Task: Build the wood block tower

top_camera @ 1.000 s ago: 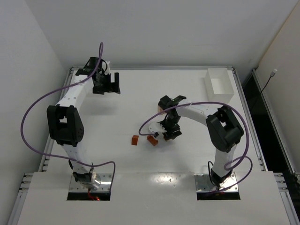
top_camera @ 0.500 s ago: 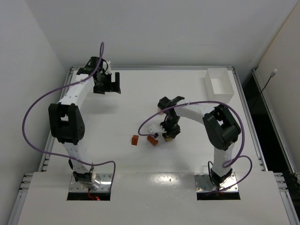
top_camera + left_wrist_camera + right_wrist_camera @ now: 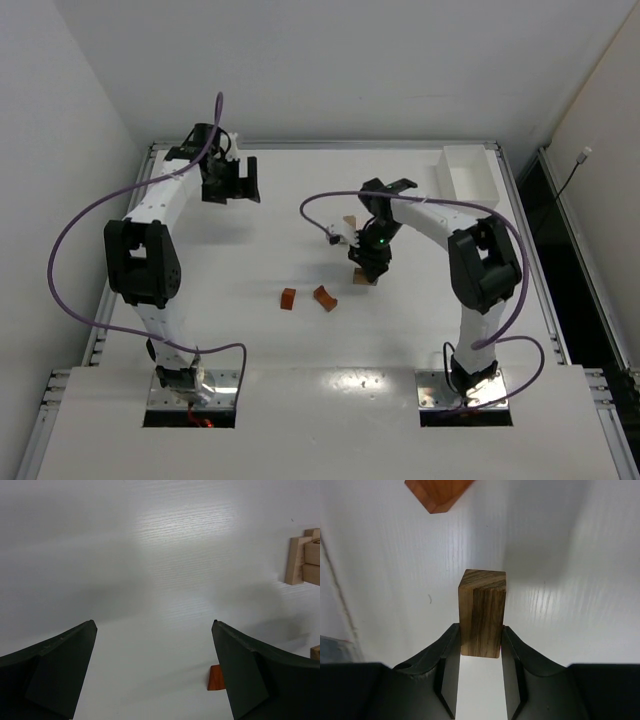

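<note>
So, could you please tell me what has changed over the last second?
The right pincer closed on the striped brown wooden block and shifted it slightly away from the two reddish-brown wooden blocks. Those and the open left pincer stayed put.

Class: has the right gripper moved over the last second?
Yes. The right gripper, holding a wooden block, has shifted away from the nearby reddish-brown block, toward the white tray.

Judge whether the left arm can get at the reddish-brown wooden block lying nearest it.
Likely yes: the left pincer is open and empty, with only bare table between it and the reddish-brown wooden block.
</note>
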